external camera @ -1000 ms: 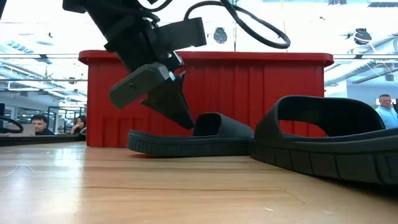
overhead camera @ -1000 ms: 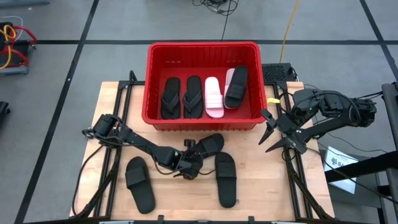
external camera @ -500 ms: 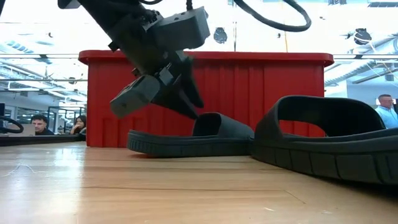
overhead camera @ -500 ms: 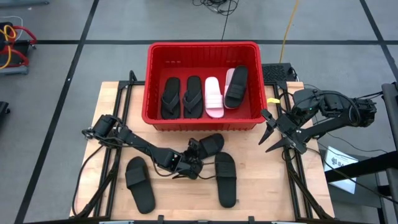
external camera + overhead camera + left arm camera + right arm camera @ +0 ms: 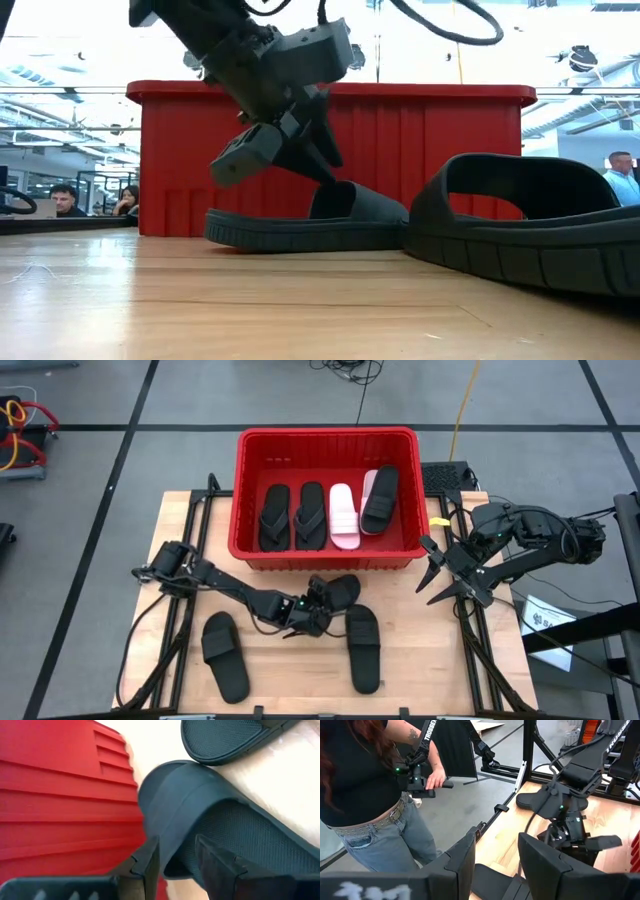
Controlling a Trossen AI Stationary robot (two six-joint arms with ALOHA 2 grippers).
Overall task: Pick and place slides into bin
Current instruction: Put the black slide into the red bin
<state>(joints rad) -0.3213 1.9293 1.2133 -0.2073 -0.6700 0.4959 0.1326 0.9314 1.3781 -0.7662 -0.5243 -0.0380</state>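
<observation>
A light wooden table top (image 5: 190,540) on a black metal frame stands on a grey floor marked with dark lines (image 5: 100,426). A yellow cable (image 5: 464,400) runs across the floor beyond the table's far edge. A white label (image 5: 538,617), perhaps paper, lies off its right edge. A person in a black top and blue jeans (image 5: 375,800) stands beside the table, holding a black handle.

The bin (image 5: 330,442) sits at the table's (image 5: 180,520) far edge, holding five sandals (image 5: 331,510) side by side; three more slides (image 5: 361,647) lie on the table before it, one touching another
</observation>
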